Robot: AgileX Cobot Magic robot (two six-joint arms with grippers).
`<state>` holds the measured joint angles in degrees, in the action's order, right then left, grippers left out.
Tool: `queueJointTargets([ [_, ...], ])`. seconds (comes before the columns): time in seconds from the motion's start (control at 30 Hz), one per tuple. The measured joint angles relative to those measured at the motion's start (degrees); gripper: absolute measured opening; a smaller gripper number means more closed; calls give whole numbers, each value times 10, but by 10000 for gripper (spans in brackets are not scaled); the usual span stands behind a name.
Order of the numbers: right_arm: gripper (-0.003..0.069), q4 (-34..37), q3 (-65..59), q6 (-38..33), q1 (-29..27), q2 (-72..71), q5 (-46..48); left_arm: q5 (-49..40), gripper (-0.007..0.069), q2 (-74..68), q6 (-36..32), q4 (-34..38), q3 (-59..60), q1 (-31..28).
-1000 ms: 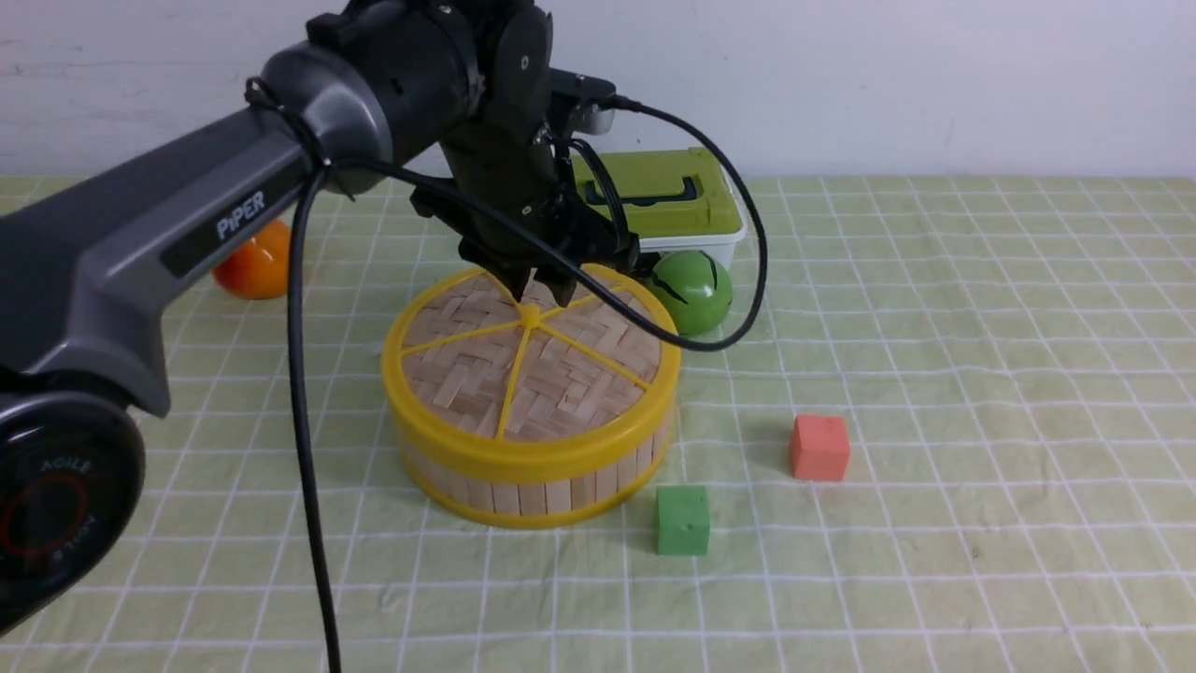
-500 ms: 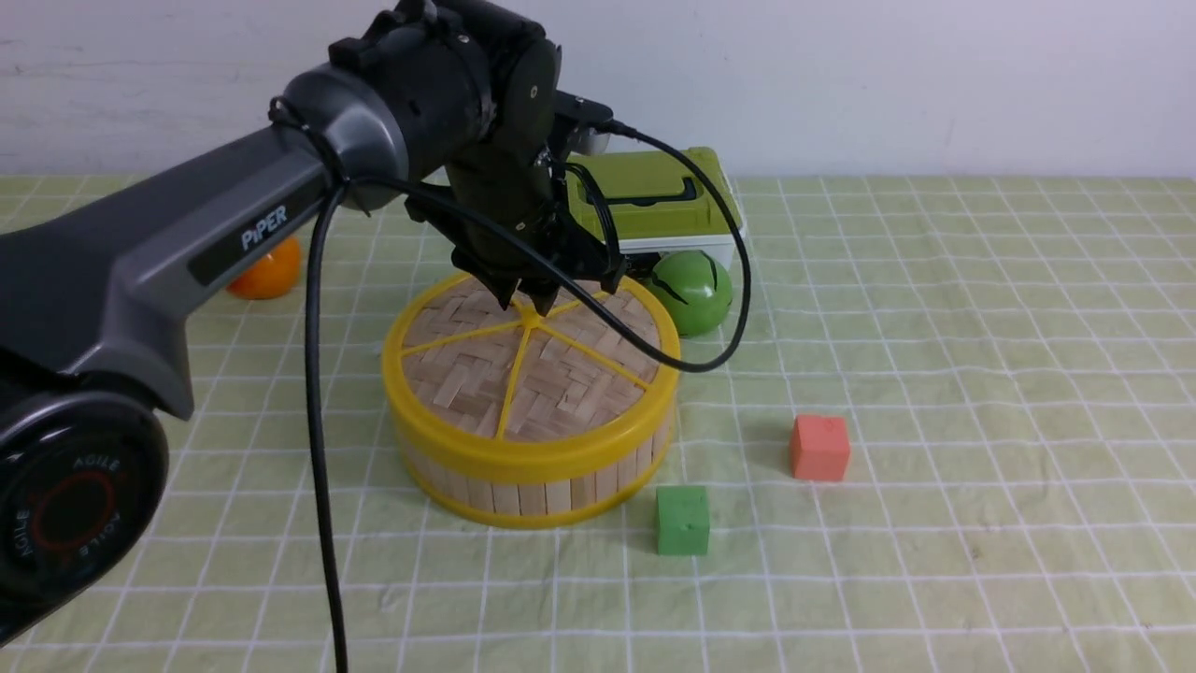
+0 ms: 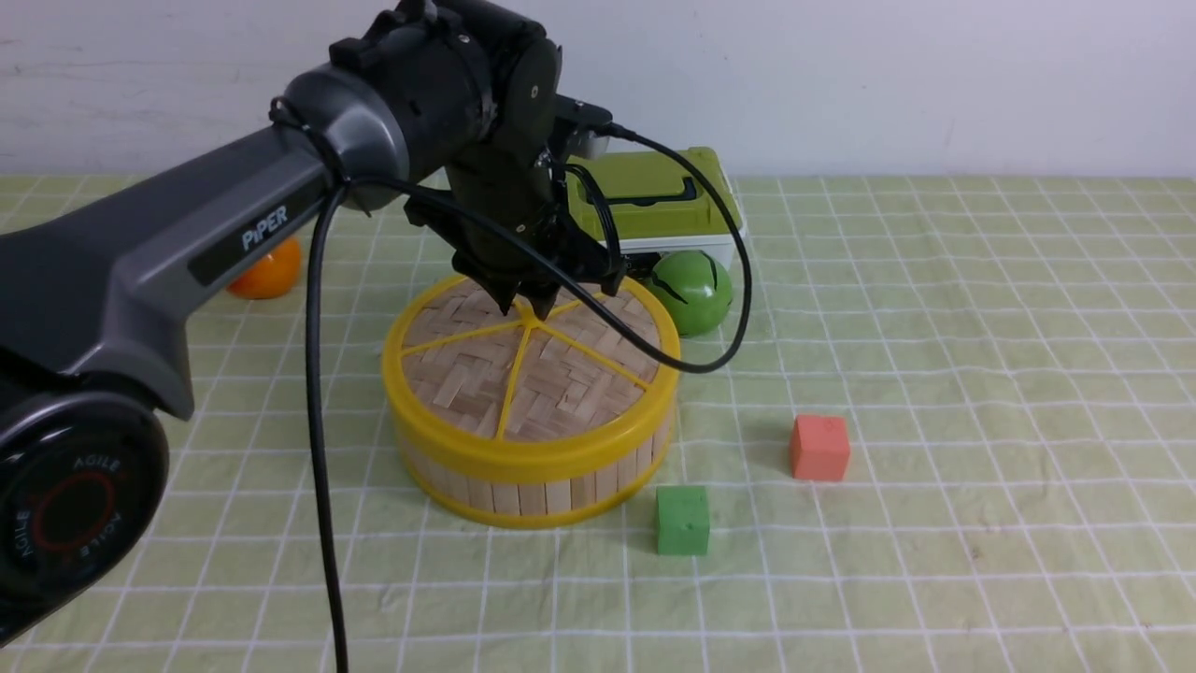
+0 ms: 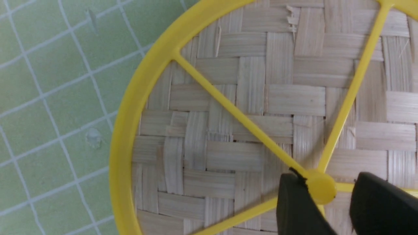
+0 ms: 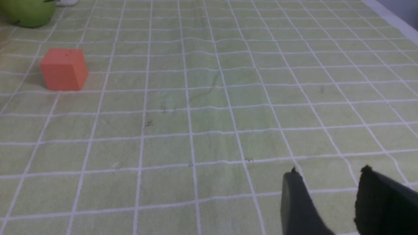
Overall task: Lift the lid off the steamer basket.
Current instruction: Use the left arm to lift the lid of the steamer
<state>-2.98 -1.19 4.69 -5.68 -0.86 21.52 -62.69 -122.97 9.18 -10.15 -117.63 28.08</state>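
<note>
Left gripper [image 3: 529, 305]: pointed down over the middle of the lid, fingers [image 4: 295, 205] apart on either side of the knob [image 4: 321, 191]; one finger touched the knob and the other stood clear of it.
Right gripper [image 5: 329, 173]: jaws apart with nothing between them, low over bare checked cloth [image 5: 209, 107].
Lid [image 3: 528, 360]: sat flat on the steamer basket, yellow rim on yellow rim.
Steamer basket [image 3: 533, 488]: stood on the cloth about midway between the far and near edges, left of the counter's middle.
Green-topped box [image 3: 654, 201]: at the far edge, behind the basket.
Green fruit [image 3: 691, 292]: between box and basket, just beside the basket's far right side.
Orange ball [image 3: 266, 271]: toward the far left corner.
Green cube [image 3: 682, 521]: near the basket's near right side.
Red cube [image 3: 819, 447]: further right, apart from both.
</note>
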Motion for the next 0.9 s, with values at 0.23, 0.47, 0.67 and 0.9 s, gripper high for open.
queueJointTargets([
  [0.23,241,0,0,0,0,0,0,3,245,0,0,2,0,0],
  [0.47,241,0,0,0,0,0,0,-2,261,0,0,18,0,0],
  [0.67,241,0,0,0,0,0,0,-10,269,-17,26,7,-1,0],
  [0.9,241,0,0,0,0,0,0,-23,135,-24,75,-4,-7,1],
])
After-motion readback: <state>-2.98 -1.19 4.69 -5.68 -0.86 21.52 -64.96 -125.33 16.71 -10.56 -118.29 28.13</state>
